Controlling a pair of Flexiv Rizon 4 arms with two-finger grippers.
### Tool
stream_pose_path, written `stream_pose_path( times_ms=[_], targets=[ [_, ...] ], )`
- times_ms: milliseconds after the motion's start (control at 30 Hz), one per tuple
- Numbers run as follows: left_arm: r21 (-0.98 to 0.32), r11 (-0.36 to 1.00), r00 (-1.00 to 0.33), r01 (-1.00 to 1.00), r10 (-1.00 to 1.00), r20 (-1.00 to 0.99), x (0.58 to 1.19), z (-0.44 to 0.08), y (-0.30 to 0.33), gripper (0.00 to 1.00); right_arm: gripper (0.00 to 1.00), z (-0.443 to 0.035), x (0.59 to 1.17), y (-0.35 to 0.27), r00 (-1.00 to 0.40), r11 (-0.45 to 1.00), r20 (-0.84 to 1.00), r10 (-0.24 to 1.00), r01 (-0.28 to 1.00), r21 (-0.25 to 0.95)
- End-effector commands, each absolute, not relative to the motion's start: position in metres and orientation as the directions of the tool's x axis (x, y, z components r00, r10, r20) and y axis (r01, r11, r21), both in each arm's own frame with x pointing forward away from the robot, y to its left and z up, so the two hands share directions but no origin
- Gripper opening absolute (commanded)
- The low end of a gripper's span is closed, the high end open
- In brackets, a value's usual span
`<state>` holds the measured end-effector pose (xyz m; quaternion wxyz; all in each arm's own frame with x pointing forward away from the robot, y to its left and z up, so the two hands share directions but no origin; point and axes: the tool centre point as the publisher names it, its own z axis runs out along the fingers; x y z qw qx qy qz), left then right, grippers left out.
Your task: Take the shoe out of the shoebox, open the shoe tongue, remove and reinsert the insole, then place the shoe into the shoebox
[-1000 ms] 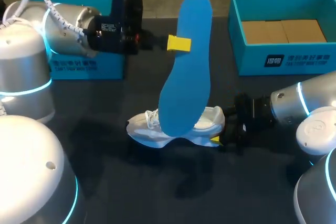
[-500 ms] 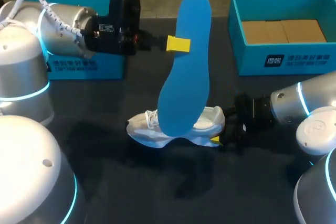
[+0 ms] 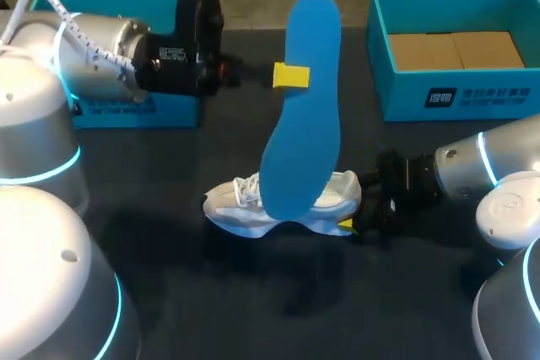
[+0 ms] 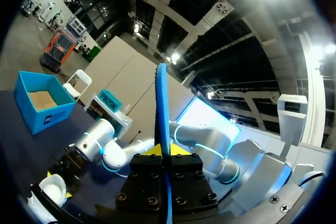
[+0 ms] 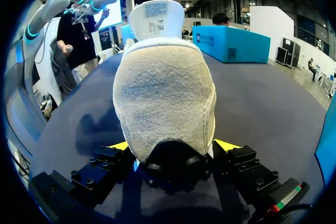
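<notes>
A blue insole [image 3: 304,107] stands nearly upright in the air, its lower end in front of the white shoe [image 3: 240,208] on the dark table. My left gripper [image 3: 290,75] is shut on the insole's edge near its upper part; in the left wrist view the insole [image 4: 161,108] shows edge-on between that gripper's [image 4: 166,150] fingers. From the right, my right gripper [image 3: 348,223] holds the shoe's heel. In the right wrist view the heel [image 5: 165,93] fills the gap between the right gripper's [image 5: 172,146] two yellow tips, and the tongue stands up ahead.
An open teal shoebox [image 3: 447,94] with brown paper inside stands at the back right. A second teal box [image 3: 135,111] sits at the back left, partly behind my left arm. Bare table lies in front of the shoe.
The left gripper and the insole have shifted slightly to the right and down. The shoe and the right gripper have not moved.
</notes>
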<state>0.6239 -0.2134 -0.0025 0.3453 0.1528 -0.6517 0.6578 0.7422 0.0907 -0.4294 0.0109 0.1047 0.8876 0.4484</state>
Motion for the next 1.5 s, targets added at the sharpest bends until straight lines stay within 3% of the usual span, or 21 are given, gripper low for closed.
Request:
stream_pose_path(
  times_ms=[33, 400, 833, 1267, 1300, 1333, 1500],
  targets=[
    [-0.749, 0.063, -0.718, -0.66, 0.238, 0.654, 0.604, -0.01, -0.21, 0.0, 0.0, -0.432, 0.741, 0.093, -0.978, 0.578, 0.074, 0.197, 0.177, 0.797],
    [-0.725, 0.002, -0.7, -0.689, 0.26, 0.665, 0.592, -0.02, -0.201, 0.0, 0.0, -0.432, 0.741, 0.093, -0.978, 0.578, 0.074, 0.197, 0.177, 0.797],
    [-0.637, 0.042, -0.588, -0.77, 0.343, 0.733, 0.582, -0.008, -0.211, 0.0, 0.0, -0.432, 0.741, 0.093, -0.978, 0.578, 0.074, 0.197, 0.177, 0.797],
    [-0.638, 0.047, -0.596, -0.769, 0.309, 0.741, 0.579, -0.005, -0.211, 0.0, 0.0, -0.432, 0.741, 0.093, -0.978, 0.578, 0.074, 0.197, 0.177, 0.797],
    [-0.638, 0.047, -0.596, -0.769, 0.309, 0.741, 0.579, -0.005, -0.211, 0.0, 0.23, -0.432, 0.741, 0.093, -0.978, 0.578, 0.074, 0.197, 0.177, 0.797],
    [-0.638, 0.047, -0.596, -0.769, 0.309, 0.741, 0.579, -0.005, -0.211, 0.0, 0.99, -0.432, 0.741, 0.093, -0.978, 0.578, 0.074, 0.197, 0.177, 0.797],
    [-0.638, 0.047, -0.596, -0.769, 0.309, 0.741, 0.579, -0.005, -0.211, 0.0, 1.0, -0.432, 0.741, 0.093, -0.978, 0.578, 0.074, 0.197, 0.177, 0.797]
  ],
)
